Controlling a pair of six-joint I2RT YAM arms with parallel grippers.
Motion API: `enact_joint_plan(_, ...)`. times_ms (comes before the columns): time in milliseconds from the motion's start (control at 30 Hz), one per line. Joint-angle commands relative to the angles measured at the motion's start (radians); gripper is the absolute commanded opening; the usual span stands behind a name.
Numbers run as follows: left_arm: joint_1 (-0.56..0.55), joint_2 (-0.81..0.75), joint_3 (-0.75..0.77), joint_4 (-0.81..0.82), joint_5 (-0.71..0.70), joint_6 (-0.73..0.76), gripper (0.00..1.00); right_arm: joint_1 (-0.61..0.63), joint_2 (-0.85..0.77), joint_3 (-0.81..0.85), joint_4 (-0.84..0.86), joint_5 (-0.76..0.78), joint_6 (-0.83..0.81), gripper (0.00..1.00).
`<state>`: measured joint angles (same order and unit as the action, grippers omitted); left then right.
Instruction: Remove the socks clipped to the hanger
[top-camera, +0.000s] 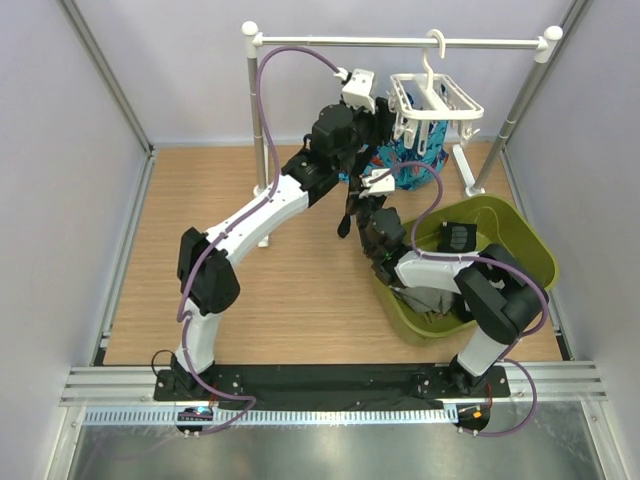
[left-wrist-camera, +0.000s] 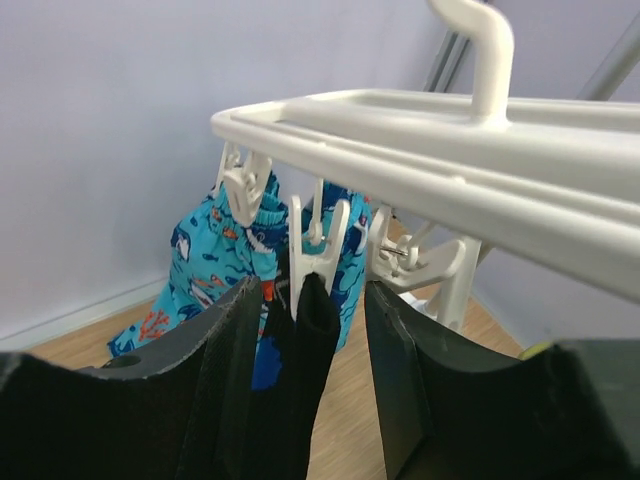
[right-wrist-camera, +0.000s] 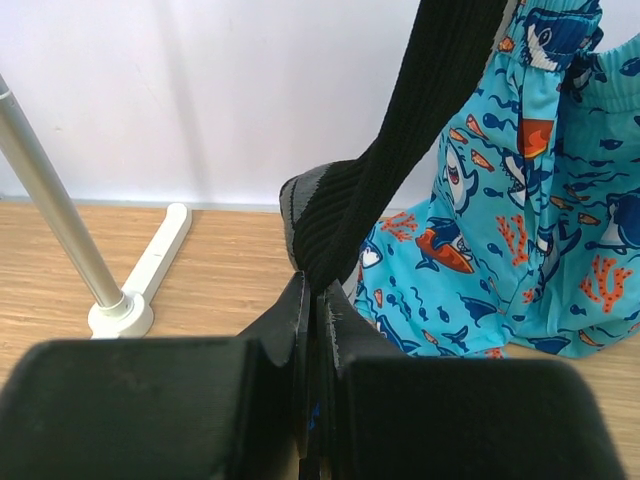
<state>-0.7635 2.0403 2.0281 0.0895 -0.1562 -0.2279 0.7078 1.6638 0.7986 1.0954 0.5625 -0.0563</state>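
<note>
Right wrist: gripper tight on sock

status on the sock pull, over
Left claw open astride black sock at its peg. Right claw shut on its lower end. Blue cloth close behind.

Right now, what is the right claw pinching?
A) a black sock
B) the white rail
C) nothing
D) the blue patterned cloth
A: the right gripper is shut on the lower end of the black sock, with the blue cloth hanging behind it.
</note>
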Motion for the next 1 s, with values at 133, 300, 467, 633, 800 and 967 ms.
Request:
enact_joint_plan(133, -0.002, 0.053, 0.121, 0.006, 0.007, 0.024, 0.47, 0.007, -0.056, -0.013, 0.087, 0.0, 0.019, 0.01)
enact_joint_plan(300, -0.003, 0.066, 0.126, 0.013, 0.006, 0.025, 0.43, 0.007, -0.065, -0.013, 0.087, -0.004, 0.016, 0.01)
enact_joint_plan(467, -0.019, 0.086, 0.139, 0.012, -0.002, 0.05, 0.43, 0.007, -0.064, -0.01, 0.083, -0.015, 0.009, 0.01)
enact_joint_plan(633, -0.028, 0.106, 0.178, 0.001, -0.028, 0.059, 0.45, 0.007, -0.067, -0.013, 0.08, -0.021, 0.015, 0.01)
enact_joint_plan(800, -0.033, 0.13, 0.21, 0.0, -0.06, 0.07, 0.46, 0.007, -0.076, -0.021, 0.074, -0.03, 0.023, 0.01)
enact_joint_plan(967, -0.036, 0.162, 0.256, -0.008, -0.077, 0.075, 0.45, 0.007, -0.088, -0.029, 0.066, -0.039, 0.027, 0.01)
